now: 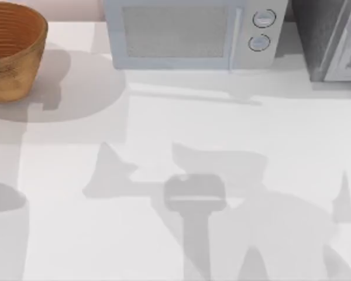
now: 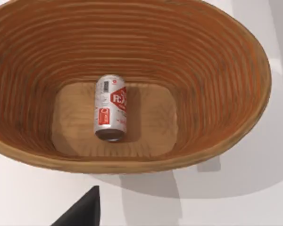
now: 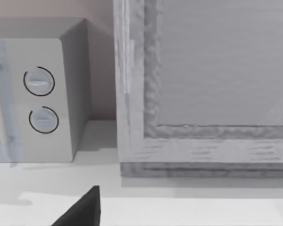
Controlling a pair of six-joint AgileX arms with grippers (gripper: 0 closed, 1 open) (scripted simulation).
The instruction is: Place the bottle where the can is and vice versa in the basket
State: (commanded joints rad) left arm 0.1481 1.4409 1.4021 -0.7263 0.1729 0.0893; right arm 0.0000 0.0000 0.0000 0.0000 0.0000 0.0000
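Claw tips come first: a dark finger of the left claw (image 2: 82, 209) hangs over the white worktop (image 2: 28, 197) just outside the oval orange-brown wicker basket (image 2: 217, 155); whether it is spread I cannot tell. On the basket's floor lies the small white-and-red can (image 2: 111, 113), on its side. From above, the basket sits at ten o'clock. The right claw (image 3: 82, 209) faces a grey-framed cabinet, right of the pale grey microwave (image 3: 47, 99) at twelve.

Overhead table (image 1: 181, 234) view; wrist cameras facing outward.
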